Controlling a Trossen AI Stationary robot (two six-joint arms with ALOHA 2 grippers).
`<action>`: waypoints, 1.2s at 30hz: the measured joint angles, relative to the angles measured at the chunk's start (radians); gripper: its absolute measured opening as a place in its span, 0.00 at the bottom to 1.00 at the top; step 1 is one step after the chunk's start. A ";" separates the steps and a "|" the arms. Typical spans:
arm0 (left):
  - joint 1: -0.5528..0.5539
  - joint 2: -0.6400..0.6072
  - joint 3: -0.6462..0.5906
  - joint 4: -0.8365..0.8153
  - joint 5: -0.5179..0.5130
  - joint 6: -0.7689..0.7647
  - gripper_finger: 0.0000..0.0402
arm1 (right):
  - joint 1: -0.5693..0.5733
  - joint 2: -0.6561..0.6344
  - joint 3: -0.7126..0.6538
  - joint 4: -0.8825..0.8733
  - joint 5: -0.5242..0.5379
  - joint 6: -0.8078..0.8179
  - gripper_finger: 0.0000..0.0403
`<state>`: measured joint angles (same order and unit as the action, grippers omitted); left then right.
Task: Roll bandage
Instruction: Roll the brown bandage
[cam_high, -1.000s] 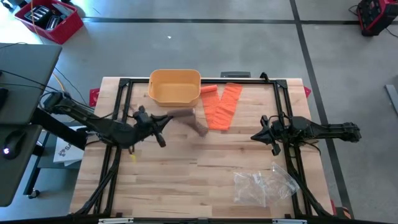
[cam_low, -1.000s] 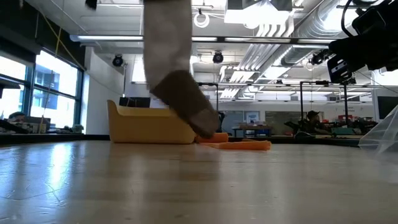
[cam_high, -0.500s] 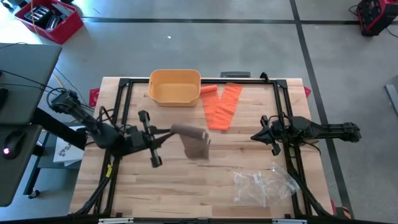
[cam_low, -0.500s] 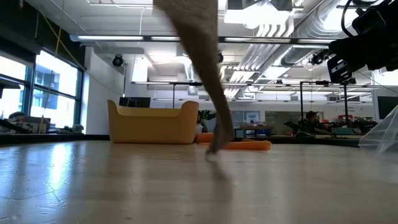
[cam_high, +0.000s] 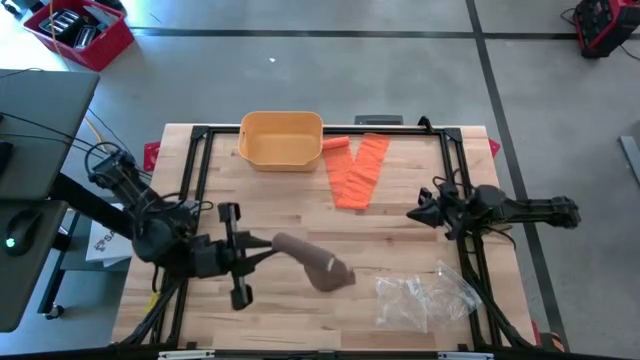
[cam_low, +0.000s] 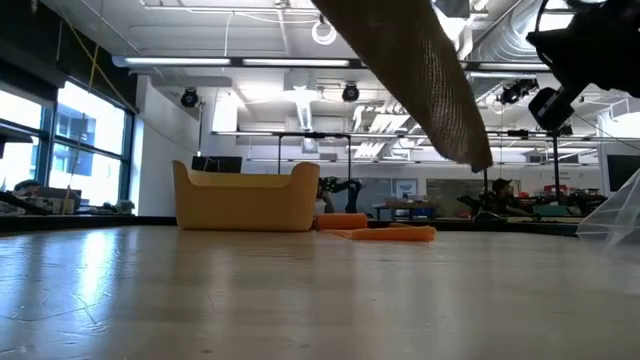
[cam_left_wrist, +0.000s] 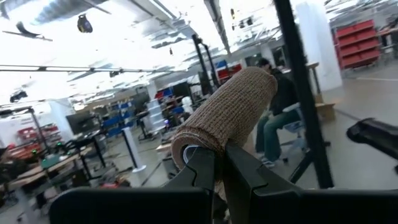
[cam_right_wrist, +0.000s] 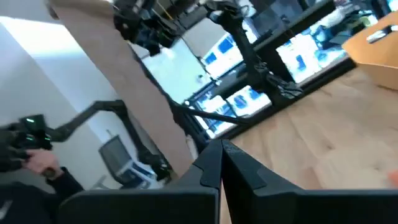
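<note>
A brown bandage (cam_high: 315, 264), rolled into a thick tube, hangs in the air over the table's near middle; in the low view the brown bandage (cam_low: 425, 85) slants down from the top. My left gripper (cam_high: 266, 246) is shut on its end, and the left wrist view shows the roll (cam_left_wrist: 230, 109) jutting out past the fingers. An orange bandage strip (cam_high: 358, 172) lies flat at the far middle beside a small orange roll (cam_high: 335, 144). My right gripper (cam_high: 412, 214) waits shut at the table's right, holding nothing. My left gripper pinches the roll's left end (cam_left_wrist: 194, 142) between its two fingers. The fingers come about level from the table's left and lie along the roll. The roll sticks out beyond them toward the right and near side, lifted clear of the table.
A yellow bin (cam_high: 281, 140) stands at the far middle, left of the orange strip. Crumpled clear plastic bags (cam_high: 425, 295) lie at the near right. A black frame (cam_high: 200, 135) runs round the tabletop. Bare wood (cam_high: 300, 320) lies under the lifted roll.
My left gripper has risen and gone toward the table's near edge, rolling its wrist, still shut on the brown bandage. The bandage, which hung down with its lower end close to the table, now sticks out sideways, well clear. My right gripper has rolled a little in place.
</note>
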<state>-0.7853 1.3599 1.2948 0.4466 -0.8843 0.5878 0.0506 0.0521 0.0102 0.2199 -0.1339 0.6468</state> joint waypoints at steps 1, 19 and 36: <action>-0.012 0.003 0.005 0.000 0.004 -0.001 0.02 | 0.014 0.000 0.000 0.017 0.000 -0.002 0.00; 0.162 -0.116 -0.195 -0.321 -0.378 -0.349 0.02 | 0.294 0.468 0.000 0.314 0.396 -0.152 0.00; 0.309 -0.284 -0.508 -0.323 -0.307 -0.451 0.02 | 0.292 0.792 0.167 0.384 0.415 -0.193 0.00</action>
<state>-0.4764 1.0760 0.7868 0.1232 -1.1912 0.1363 0.3427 0.8439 0.1774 0.6037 0.2815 0.4535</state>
